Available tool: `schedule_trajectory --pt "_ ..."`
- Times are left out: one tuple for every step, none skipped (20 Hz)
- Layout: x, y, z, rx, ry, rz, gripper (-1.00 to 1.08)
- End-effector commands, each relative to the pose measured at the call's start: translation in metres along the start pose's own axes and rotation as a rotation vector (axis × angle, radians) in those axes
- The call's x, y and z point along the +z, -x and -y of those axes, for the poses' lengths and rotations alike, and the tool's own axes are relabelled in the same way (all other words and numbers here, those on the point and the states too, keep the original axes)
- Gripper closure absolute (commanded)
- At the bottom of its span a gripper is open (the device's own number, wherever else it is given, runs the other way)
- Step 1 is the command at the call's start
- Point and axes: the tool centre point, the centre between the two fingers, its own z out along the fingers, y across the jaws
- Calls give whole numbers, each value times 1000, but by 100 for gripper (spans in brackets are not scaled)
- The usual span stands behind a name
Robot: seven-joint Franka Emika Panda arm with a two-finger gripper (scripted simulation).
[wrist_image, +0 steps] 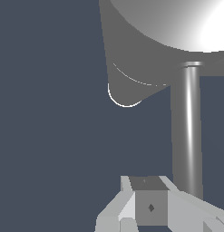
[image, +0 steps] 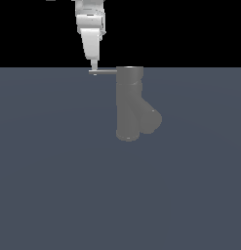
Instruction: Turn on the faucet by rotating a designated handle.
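Slate floor: hand (image: 94,68) meets handle (image: 105,71) (tip).

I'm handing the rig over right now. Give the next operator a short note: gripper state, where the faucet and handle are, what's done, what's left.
Gripper: at the outer tip of the handle, coming down from above. It appears to touch the rod; whether the fingers are open or shut cannot be told.
Faucet: upright on the grey floor, stubby spout angled toward the exterior view's right.
Handle: sticks out level from the faucet's top section toward the exterior view's left.
Done: arm brought to the handle tip.
Left: push the handle around the faucet's axis to turn it on.
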Motion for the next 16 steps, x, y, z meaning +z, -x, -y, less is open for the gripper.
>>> schedule_trajectory --pt "0 -1 -9 1 6 -1 108" --pt "0 -1 -12 1 6 -1 108" --pt "0 -1 -15 1 6 -1 108" --pt "0 -1 -17 1 6 -1 108" --pt "0 -1 -20 1 6 -1 108" --pt "0 -2 -23 2 6 -1 108" --pt "0 -2 -26 2 6 -1 108" --pt "0 -2 -28 2 6 -1 108" --pt "0 -2 -31 2 6 -1 108" --pt "0 -3 -34 2 6 -1 108" --pt "0 -3 -37 2 6 -1 108" --pt "0 -3 -40 2 6 -1 108" --pt "0 -3 -43 2 6 -1 108" --pt "0 -3 -46 2 6 -1 108" --pt "0 -3 -48 2 6 -1 108" --pt "0 -3 -51 2 6 -1 108"
